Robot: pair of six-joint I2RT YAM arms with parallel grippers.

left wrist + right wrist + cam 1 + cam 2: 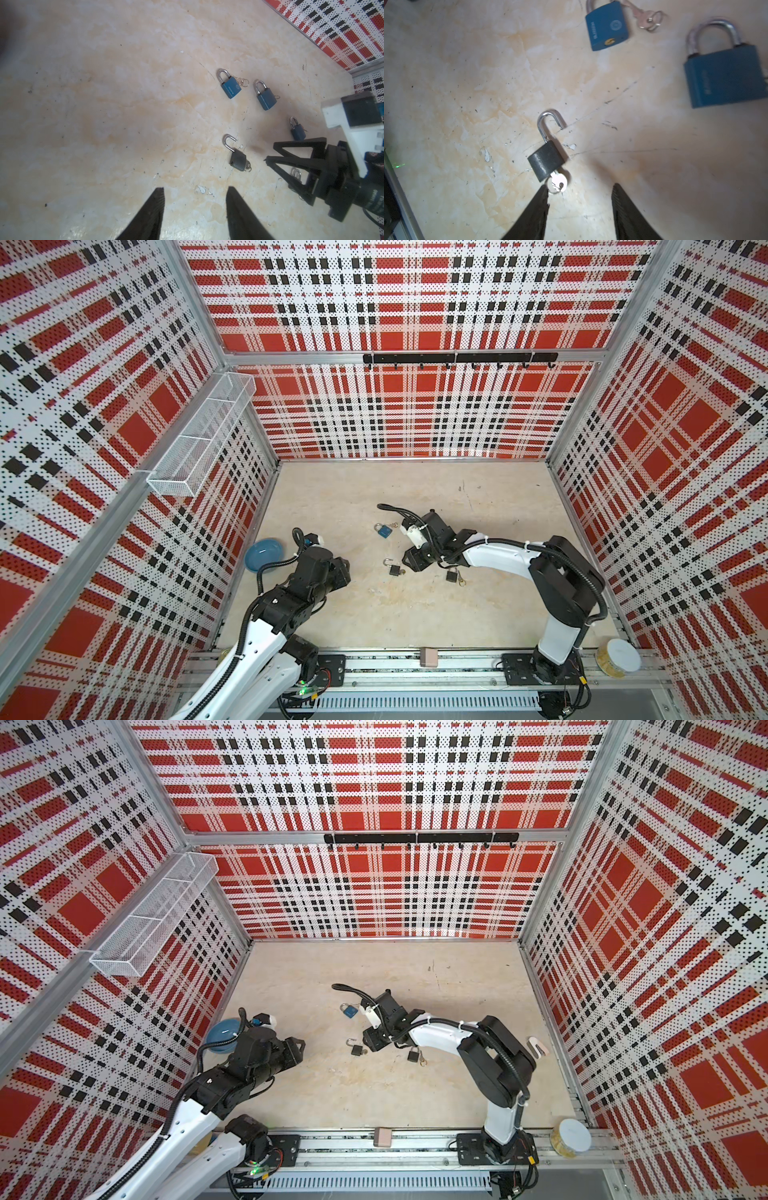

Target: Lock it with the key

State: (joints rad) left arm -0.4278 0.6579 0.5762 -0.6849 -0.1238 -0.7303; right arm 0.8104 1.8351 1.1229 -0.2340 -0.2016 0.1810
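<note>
A small black padlock (395,569) (356,1049) (238,159) (546,163) lies flat on the marbled floor. Its shackle (549,124) is swung open, and a silver key (559,182) with a ring sits in its keyhole. My right gripper (409,562) (371,1043) (270,153) (579,185) hovers just right of the padlock, open and holding nothing. One fingertip (543,188) is beside the key ring. My left gripper (344,568) (298,1046) (195,188) is open and empty, a short way left of the padlock.
A blue padlock (384,530) (349,1010) (230,89) (607,26) with keys lies farther back. Two more blue padlocks (267,99) (298,131) lie near it. A second black padlock (453,574) (413,1054) lies under the right arm. A blue bowl (264,553) sits at the left wall.
</note>
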